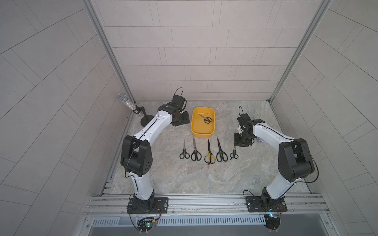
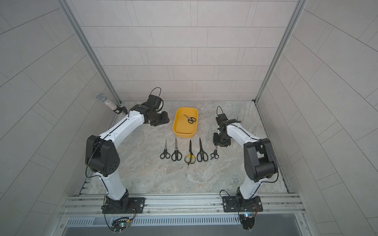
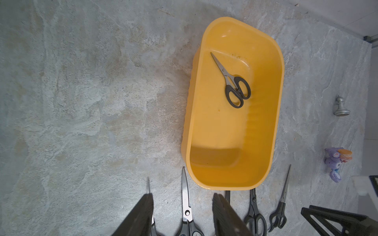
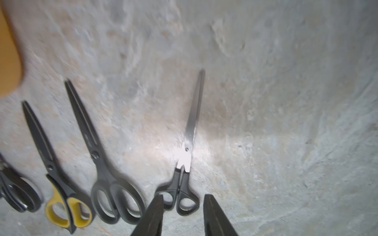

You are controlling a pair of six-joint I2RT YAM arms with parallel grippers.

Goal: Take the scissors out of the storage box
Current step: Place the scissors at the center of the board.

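Right gripper [image 1: 237, 144] hides the slim scissors' [image 1: 234, 154] blade.

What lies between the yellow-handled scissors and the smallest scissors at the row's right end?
One long black-handled pair of scissors lies between the yellow-handled scissors and the smallest scissors, as both top views show.

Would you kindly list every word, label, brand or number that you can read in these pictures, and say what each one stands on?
No text can be read in any view.
A faint mark on a blade of the large black scissors: too blurred to read.
The yellow box: no lettering seen.
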